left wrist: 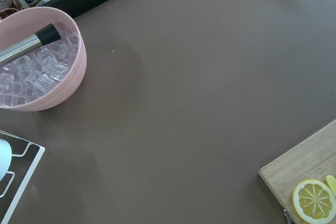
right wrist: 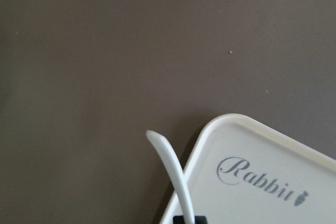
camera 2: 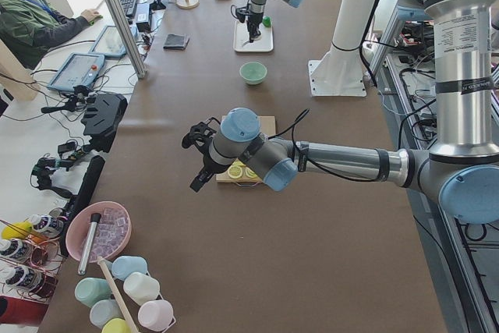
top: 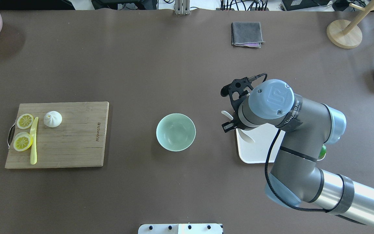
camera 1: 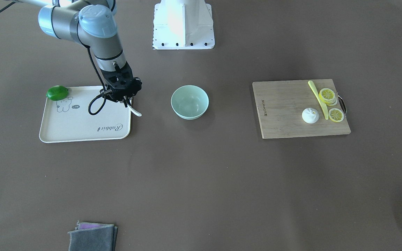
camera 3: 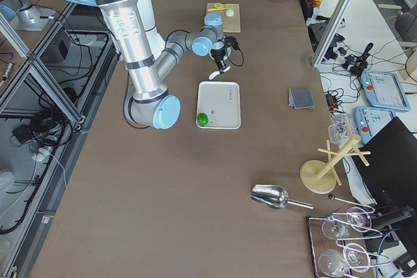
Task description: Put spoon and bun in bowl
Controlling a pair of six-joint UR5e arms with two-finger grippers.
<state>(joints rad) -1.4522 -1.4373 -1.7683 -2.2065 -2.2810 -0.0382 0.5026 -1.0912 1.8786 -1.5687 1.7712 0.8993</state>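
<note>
Right fingers clamped on the spoon, handle tip poking out past the tray corner; looks lifted off the bench. Bowl empty, mid-bench, well apart. Bun sits on the cutting board. Left fingers: can't tell how they stand. Risks: glossy handle may pivot or slip in transit; an off-centre release could clip the rim and tip the bowl

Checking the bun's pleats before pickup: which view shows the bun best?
The overhead exterior view: the bun sits unobstructed on the cutting board, pleats visible. Front-facing shows it nearly as clearly; exterior right only a tiny white speck; exterior left, I cannot make it out; neither wrist view shows it.
</note>
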